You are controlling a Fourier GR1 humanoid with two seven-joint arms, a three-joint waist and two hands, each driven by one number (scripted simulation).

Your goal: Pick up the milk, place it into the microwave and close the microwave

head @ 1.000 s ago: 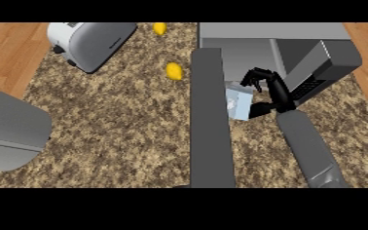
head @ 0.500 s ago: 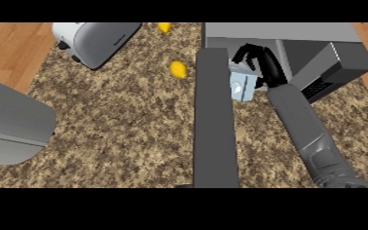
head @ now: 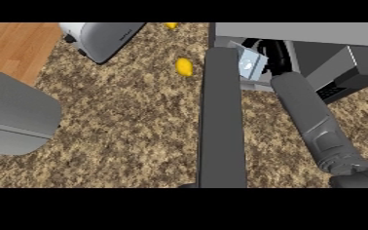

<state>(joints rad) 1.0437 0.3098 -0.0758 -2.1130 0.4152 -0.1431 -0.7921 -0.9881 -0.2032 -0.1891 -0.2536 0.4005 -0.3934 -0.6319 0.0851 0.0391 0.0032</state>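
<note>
The one head camera is looking steeply down, close over the speckled brown stone counter point(head: 129, 126). The grey right forearm point(head: 310, 114) is running up from the lower edge. The black right hand point(head: 275, 61) is sitting near the top, with the grey box-shaped microwave point(head: 302, 31) just beyond it.

Bright, even light lies over the speckled surface point(head: 129, 126), with only faint, soft shading. The toaster point(head: 108, 36) and the milk carton point(head: 248, 63) show pale highlights. The microwave point(head: 287, 31) cavity is light grey, and the black right robot hand point(head: 271, 53) stands out against it. The right forearm point(head: 316, 122) darkens gently toward its edges.
</note>
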